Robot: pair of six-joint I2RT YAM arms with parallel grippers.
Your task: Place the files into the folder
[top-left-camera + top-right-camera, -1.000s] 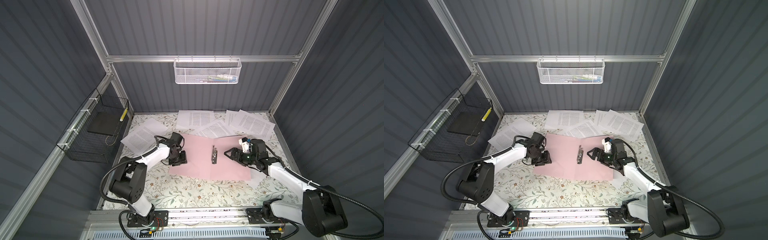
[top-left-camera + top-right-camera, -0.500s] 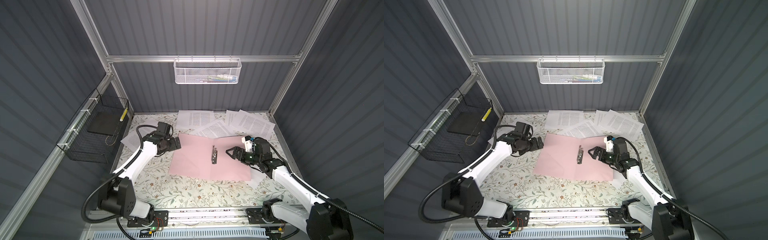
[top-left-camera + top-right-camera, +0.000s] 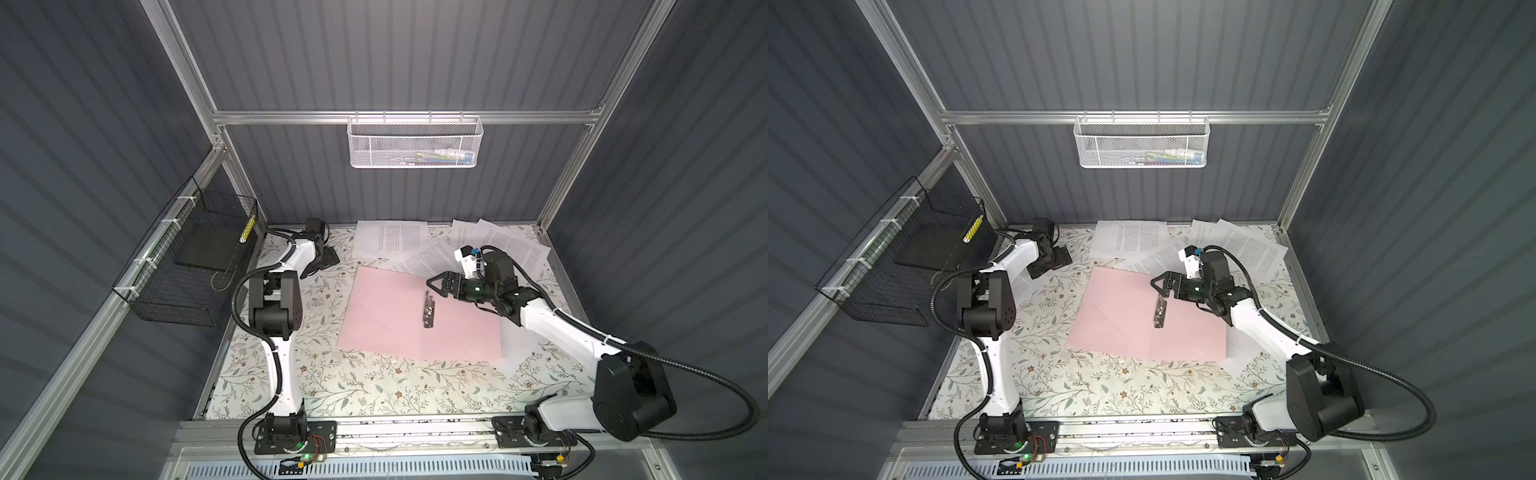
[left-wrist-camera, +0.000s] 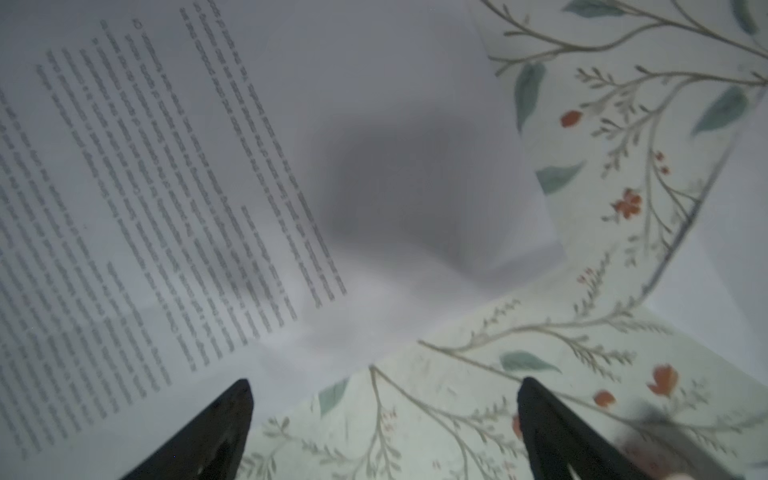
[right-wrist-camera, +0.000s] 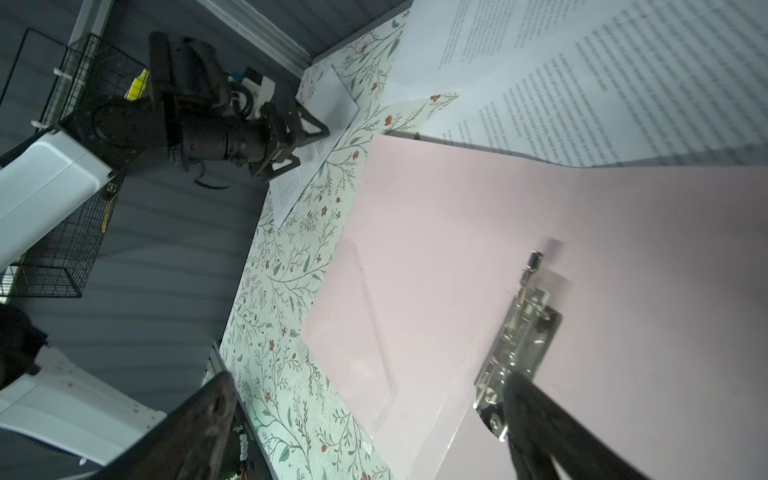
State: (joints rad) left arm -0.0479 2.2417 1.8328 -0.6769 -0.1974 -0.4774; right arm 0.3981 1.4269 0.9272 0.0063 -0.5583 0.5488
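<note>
The folder (image 3: 386, 316) lies open and flat in the middle of the surface (image 3: 353, 386), with its clip (image 3: 429, 309) along the spine. The files (image 3: 390, 241) are spread loose along the far edge, overlapping one another. One of them runs under the folder's far edge, and another shows from under its right edge. A further sheet (image 3: 1022, 282) lies near the far left corner. The left fingers (image 3: 322, 266) hang over that sheet, spread wide and holding nothing. The right fingers (image 3: 434, 284) are over the folder by the clip's far end, also spread wide and empty. In the right wrist view one finger overlaps the clip's end, but it is well above the clip.
</note>
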